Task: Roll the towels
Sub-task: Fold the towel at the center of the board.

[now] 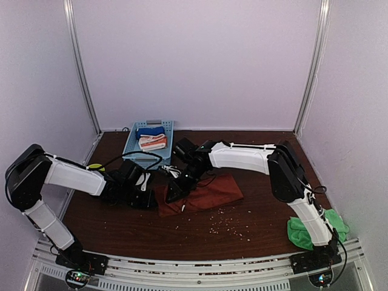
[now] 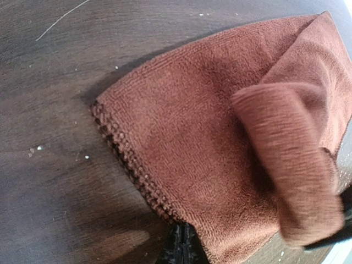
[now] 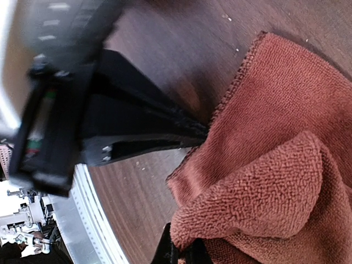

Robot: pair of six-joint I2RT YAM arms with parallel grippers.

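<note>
A rust towel (image 1: 203,191) lies on the dark wooden table (image 1: 250,139), and both grippers hold its left end. My left gripper (image 1: 155,195) is shut on the towel's near-left edge; in its wrist view the rust towel (image 2: 203,143) spreads away from the gripper (image 2: 184,245). My right gripper (image 1: 174,194) is shut on a fold of the same towel, lifted into a loose roll (image 2: 297,176). In the right wrist view the gripper (image 3: 187,256) pinches the fold of the rust towel (image 3: 264,192), with the left gripper's fingers (image 3: 154,129) close beside. A green towel (image 1: 318,227) lies bunched at the front right, by the right arm's base.
A light blue basket (image 1: 131,145) at the back left holds a blue cloth (image 1: 150,131) and a white-and-orange striped cloth (image 1: 153,143). Pale crumbs (image 1: 227,225) are scattered on the table in front of the rust towel. Walls close in the table on three sides.
</note>
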